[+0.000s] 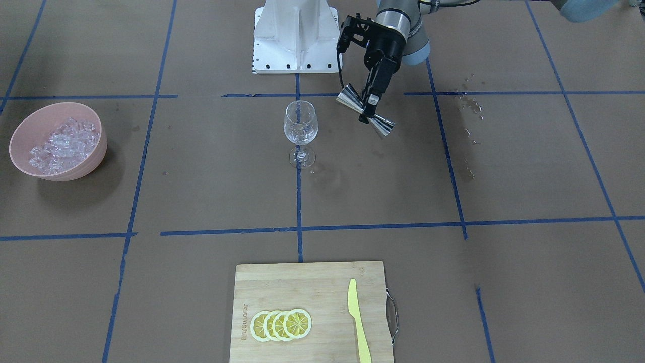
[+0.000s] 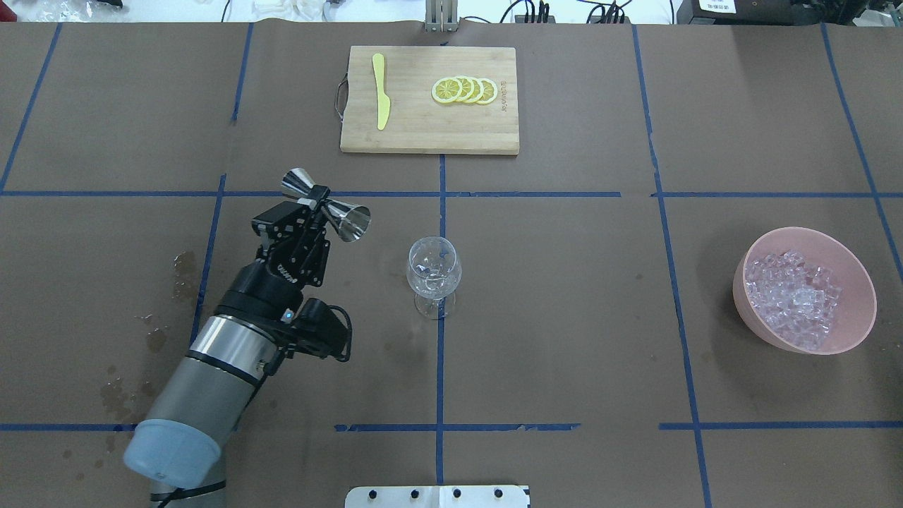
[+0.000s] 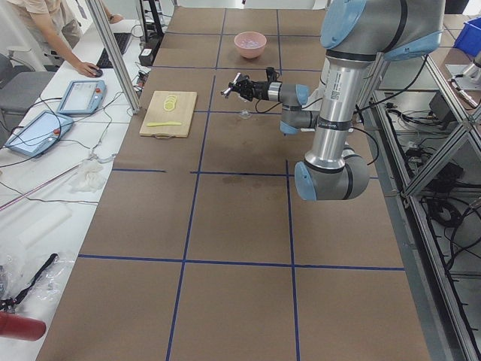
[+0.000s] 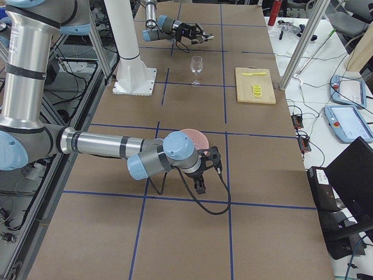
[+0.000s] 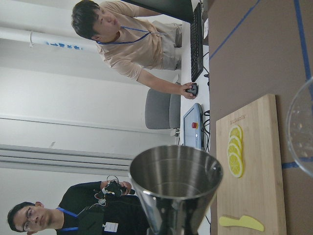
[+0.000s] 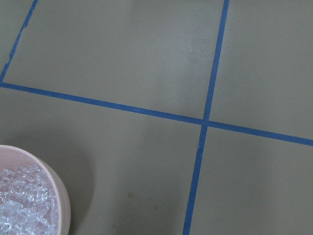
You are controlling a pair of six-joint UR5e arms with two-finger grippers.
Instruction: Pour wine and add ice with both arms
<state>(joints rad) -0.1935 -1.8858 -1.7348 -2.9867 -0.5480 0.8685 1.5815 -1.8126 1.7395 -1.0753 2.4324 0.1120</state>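
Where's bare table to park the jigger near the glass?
Bare: between the wine glass and the pink ice bowl, and between the glass and the cutting board. Crowded on the glass's other side: the left gripper holds the jigger there, wet spots beyond it.

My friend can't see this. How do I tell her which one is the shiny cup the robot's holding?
Find the brown table with blue tape lines and the clear wine glass standing near its middle. Beside the glass, the left gripper holds the measuring cup tipped sideways above the table. It is a shiny metal thing, shaped like two cones joined at their tips.
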